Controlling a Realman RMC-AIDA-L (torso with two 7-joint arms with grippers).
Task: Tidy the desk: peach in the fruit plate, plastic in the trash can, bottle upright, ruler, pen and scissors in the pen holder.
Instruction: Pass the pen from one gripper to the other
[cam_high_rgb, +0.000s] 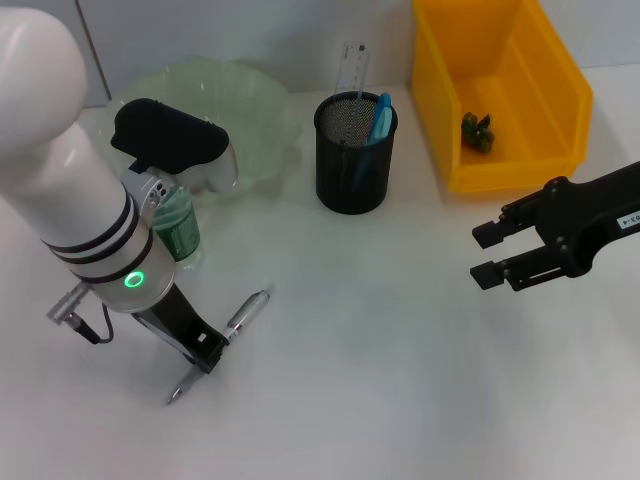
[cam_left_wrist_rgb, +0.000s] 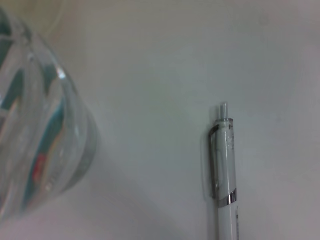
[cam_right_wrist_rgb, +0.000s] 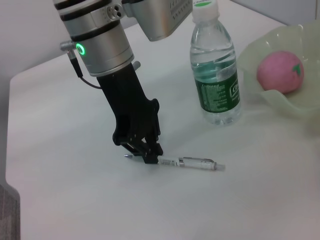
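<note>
The left pincer (cam_right_wrist_rgb: 145, 152) was found lowered onto the white tabletop (cam_high_rgb: 380, 330), its fingers closing around the tip end of the pen (cam_right_wrist_rgb: 192, 163), which lay flat. The bottle (cam_right_wrist_rgb: 215, 75) was seen upright at about 12 o'clock of that pincer, near the fruit plate (cam_right_wrist_rgb: 295, 100) holding the peach (cam_right_wrist_rgb: 280, 71). The right pincer (cam_high_rgb: 492, 255) was held open above the tabletop at 3 o'clock. The pen holder (cam_high_rgb: 352, 150) was noted at 12 o'clock, beside the yellow trash can (cam_high_rgb: 500, 90).

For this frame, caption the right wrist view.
Left end effector down over the pen on the desk, beside upright water bottle.
</note>
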